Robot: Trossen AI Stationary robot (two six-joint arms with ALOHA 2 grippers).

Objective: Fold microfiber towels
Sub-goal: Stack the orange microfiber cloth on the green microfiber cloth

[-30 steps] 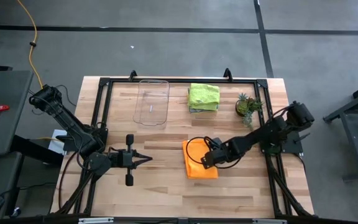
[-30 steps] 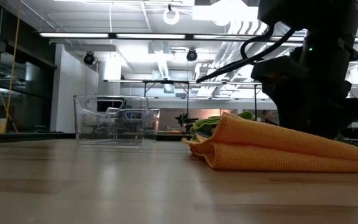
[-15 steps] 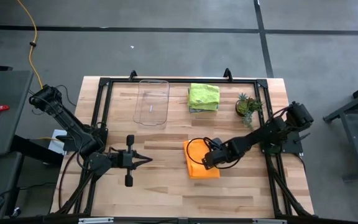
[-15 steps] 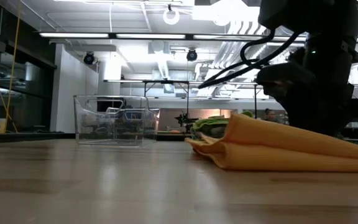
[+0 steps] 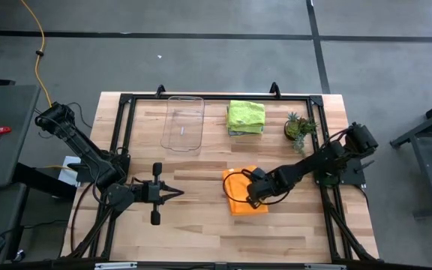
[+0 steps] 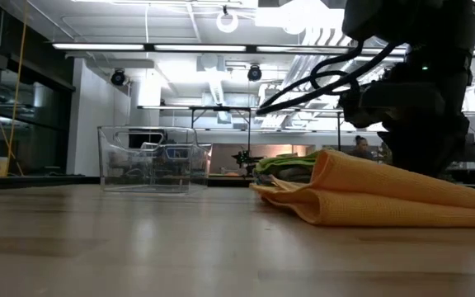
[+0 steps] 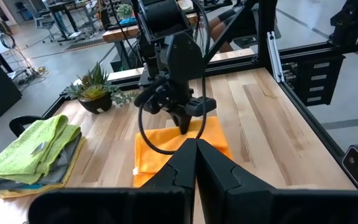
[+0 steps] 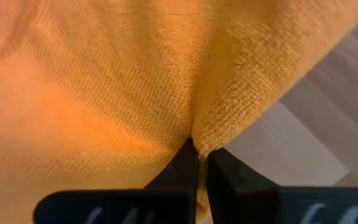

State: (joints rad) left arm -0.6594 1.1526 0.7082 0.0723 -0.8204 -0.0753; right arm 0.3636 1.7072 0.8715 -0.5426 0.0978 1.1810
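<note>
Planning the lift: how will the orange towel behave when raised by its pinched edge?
The orange towel will probably droop: its folded layers sag in soft curves. It looks light. The right hand has shut on a puckered edge, so the fold may open.

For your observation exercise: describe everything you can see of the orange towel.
The orange towel is a soft, finely woven microfiber cloth, folded into a rectangle of layers with one rounded fold edge. It lies on the wooden table, right of centre, apart from the stack of folded towels. The right gripper is shut on a pinched ridge of it.
</note>
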